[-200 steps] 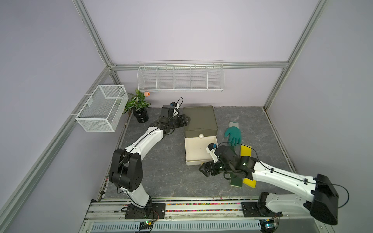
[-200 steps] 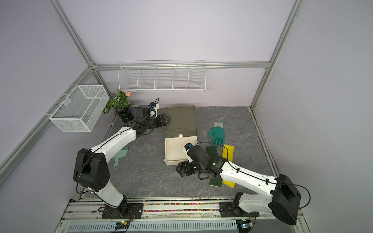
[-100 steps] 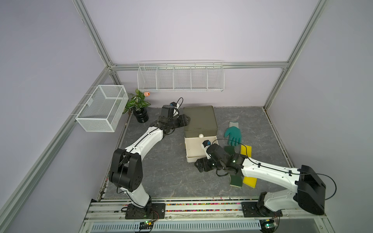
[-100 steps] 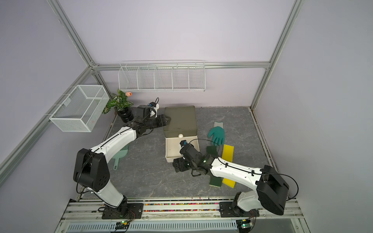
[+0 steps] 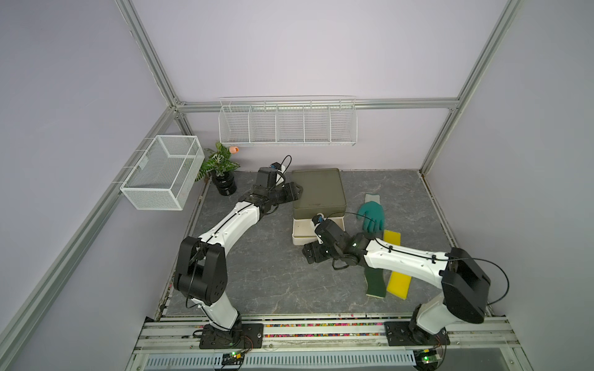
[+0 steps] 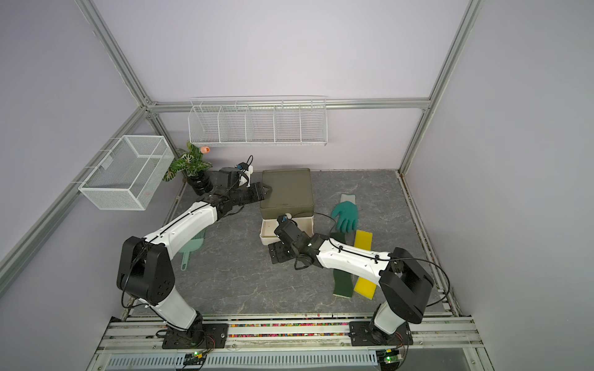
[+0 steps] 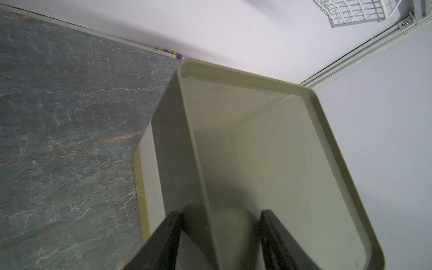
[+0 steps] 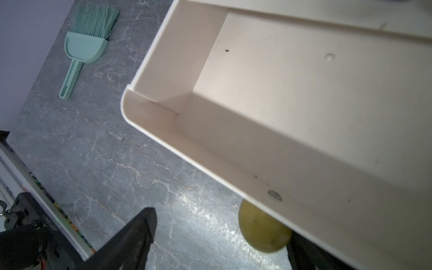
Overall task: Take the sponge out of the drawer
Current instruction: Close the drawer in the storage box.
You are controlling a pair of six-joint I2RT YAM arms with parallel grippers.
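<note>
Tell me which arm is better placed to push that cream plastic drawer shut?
Probably the right: the right gripper hangs open at the cream plastic drawer's front, beside the round yellowish knob. The left gripper straddles the olive-green box's side edge, away from the drawer.

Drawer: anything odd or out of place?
Nothing is damaged or spilled. One oddity: the drawer is pulled open, but the part visible in the right wrist view is bare, with no sponge in it. A yellow sponge and a green pad lie out on the table instead.

right end effector (image 5: 309,252): shifted to drawer (image 5: 301,230) front | drawer: pushed partly in
</note>
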